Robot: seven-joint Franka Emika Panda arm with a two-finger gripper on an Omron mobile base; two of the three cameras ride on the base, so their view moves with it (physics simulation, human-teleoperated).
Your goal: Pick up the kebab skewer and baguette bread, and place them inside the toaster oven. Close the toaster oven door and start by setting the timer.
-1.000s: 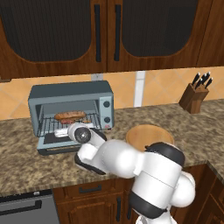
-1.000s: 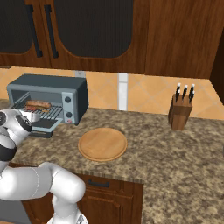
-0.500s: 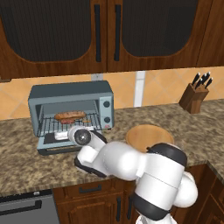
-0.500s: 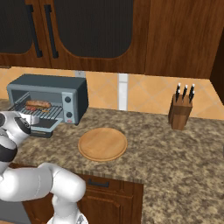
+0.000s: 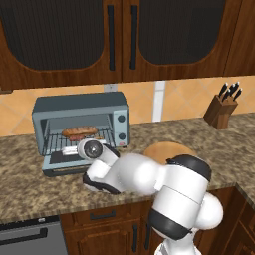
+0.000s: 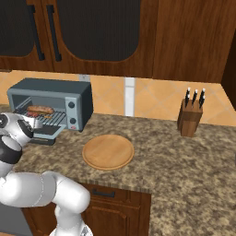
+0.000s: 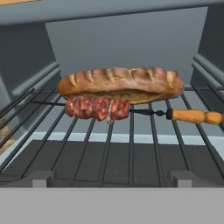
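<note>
The grey-blue toaster oven point(image 5: 79, 107) point(image 6: 50, 90) stands on the counter with its door point(image 5: 62, 167) point(image 6: 46, 134) dropped open. On its wire rack point(image 7: 131, 148) lies the golden baguette bread point(image 7: 120, 83) point(image 5: 79, 131) point(image 6: 39, 109). The kebab skewer point(image 7: 98, 108) rests right in front of it, touching it, with its wooden handle pointing right in the hand view. My gripper point(image 5: 74, 151) hovers over the open door, facing into the oven. It is open and holds nothing.
A round wooden board point(image 5: 169, 149) point(image 6: 108, 151) lies on the counter right of the oven. A knife block point(image 5: 221, 109) point(image 6: 190, 117) stands at the far right. The knob panel point(image 5: 121, 127) is on the oven's right side. Dark cabinets hang above.
The arm's elbow has shifted slightly. The hand stays in front of the open oven, and the bread and skewer have not moved.
</note>
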